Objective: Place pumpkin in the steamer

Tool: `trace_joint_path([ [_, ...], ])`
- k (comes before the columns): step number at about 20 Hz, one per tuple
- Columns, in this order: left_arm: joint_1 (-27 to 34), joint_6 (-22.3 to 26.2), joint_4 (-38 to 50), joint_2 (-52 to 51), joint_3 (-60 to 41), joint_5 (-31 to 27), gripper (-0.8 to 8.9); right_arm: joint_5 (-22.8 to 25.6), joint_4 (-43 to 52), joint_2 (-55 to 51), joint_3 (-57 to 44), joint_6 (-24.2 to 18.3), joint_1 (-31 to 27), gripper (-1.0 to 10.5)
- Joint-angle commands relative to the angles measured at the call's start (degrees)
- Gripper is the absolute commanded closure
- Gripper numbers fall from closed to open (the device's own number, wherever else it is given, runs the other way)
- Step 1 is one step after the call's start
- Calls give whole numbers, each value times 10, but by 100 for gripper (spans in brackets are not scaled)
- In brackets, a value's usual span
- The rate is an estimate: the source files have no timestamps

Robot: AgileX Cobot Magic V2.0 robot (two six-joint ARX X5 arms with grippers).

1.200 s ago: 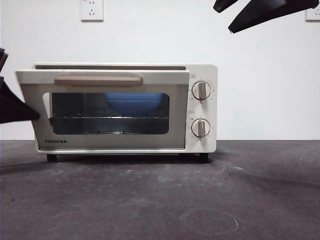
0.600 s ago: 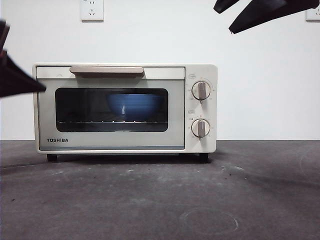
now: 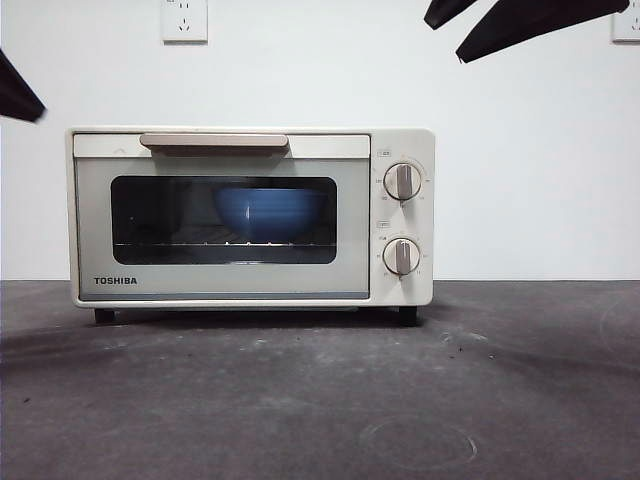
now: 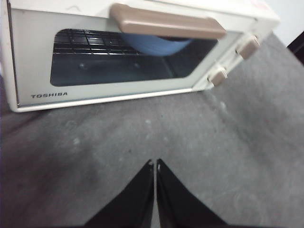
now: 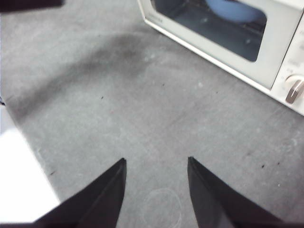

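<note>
The left gripper has its two black jaws pressed together with nothing between them, and it hangs over the bare gray table in front of the steamer. In the front view it shows only as a dark tip at the left edge, up above the steamer's top corner. The right gripper waits high on the other side with its jaws spread apart and empty, looking down at the table near the knobs. The steamer sits toward the back edge of the table, a bit left of the middle. Its door is flat shut, with the bar handle at the top. Through the dark window you can see a blue bowl sitting on the wire rack. The pumpkin can't be seen in any view; if it is in the bowl, the bowl hides it. It looks like the job is about done, and the step now is to pull away. To do that well, the left arm should go up and back, away from the handle, so it doesn't bump the door open or shove the steamer.
</note>
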Motion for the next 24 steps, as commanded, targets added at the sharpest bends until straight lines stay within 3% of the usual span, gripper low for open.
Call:
trace_joint_path([
  [1, -12, 37, -55, -46, 21, -25, 798, 7, 13, 3, 5, 5, 5, 740],
  [4, -16, 57, -125, -97, 36, -44, 798, 30, 13, 3, 5, 5, 5, 740],
  [8, -16, 56, -155, -131, 36, -45, 798, 30, 13, 3, 5, 5, 5, 740],
  [9, -16, 56, -160, -133, 36, -45, 798, 30, 13, 3, 5, 5, 5, 762],
  [11, -16, 57, -169, -135, 36, -45, 797, 30, 13, 3, 5, 3, 5, 945],
  [24, -16, 57, -170, -135, 36, -45, 795, 29, 13, 3, 5, 7, 5, 939],
])
